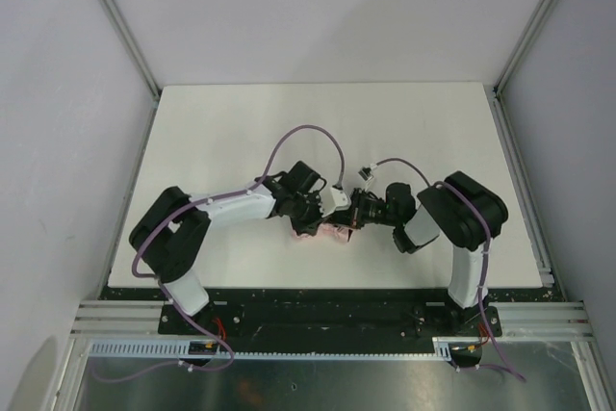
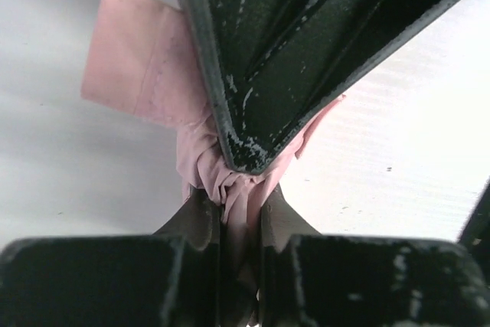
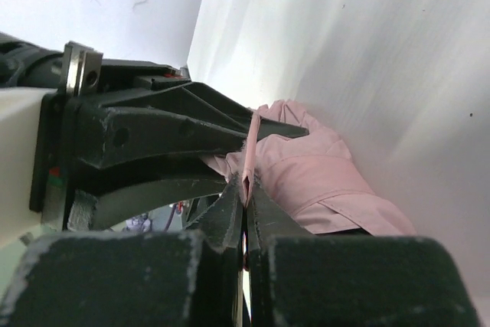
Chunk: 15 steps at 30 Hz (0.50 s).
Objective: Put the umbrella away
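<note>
The umbrella (image 1: 330, 232) is a bunched pale pink bundle on the white table (image 1: 241, 122) between the two arms, mostly hidden under them from above. In the left wrist view my left gripper (image 2: 239, 206) is shut on a gathered fold of the umbrella's fabric (image 2: 138, 59), and the right gripper's dark fingers (image 2: 291, 59) cross just above it. In the right wrist view my right gripper (image 3: 246, 187) is shut on a thin pink edge or strap of the umbrella (image 3: 321, 178), with the left gripper's fingers (image 3: 176, 132) close on its left. The two grippers (image 1: 339, 211) meet over the bundle.
Purple cables (image 1: 308, 137) loop above both wrists. Aluminium rails (image 1: 115, 16) and pale walls enclose the table on the left, right and back. The arm bases sit on the black strip (image 1: 327, 310) at the near edge.
</note>
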{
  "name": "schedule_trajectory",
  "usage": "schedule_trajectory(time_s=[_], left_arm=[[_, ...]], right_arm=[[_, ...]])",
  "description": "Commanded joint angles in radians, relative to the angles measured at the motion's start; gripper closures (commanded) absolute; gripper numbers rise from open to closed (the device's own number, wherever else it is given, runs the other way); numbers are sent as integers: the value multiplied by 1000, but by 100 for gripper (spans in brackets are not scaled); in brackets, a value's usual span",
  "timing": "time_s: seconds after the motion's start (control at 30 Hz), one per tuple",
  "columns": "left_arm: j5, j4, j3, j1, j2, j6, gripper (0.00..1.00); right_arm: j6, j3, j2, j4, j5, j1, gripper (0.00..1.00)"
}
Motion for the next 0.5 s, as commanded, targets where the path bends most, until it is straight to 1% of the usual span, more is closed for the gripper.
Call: schedule_trajectory(time_s=[0.0, 0.07, 0.13, 0.23, 0.37, 0.47], left_arm=[[262, -63, -14, 77, 37, -107, 100], [343, -75, -24, 105, 14, -141, 100], [402, -84, -27, 124, 4, -175, 100], [536, -97, -13, 177, 47, -231, 100], [648, -107, -16, 233, 110, -276, 100], [666, -94, -33, 259, 112, -319, 100]], right_arm=[[-136, -45, -60, -326, -19, 2, 100], [-179, -42, -116, -353, -47, 3, 100], [-243, -21, -167, -417, -76, 4, 100], [-381, 23, -234, -538, -87, 23, 100], [-521, 65, -310, -632, -105, 53, 100], [-617, 113, -366, -748, -84, 99, 100]])
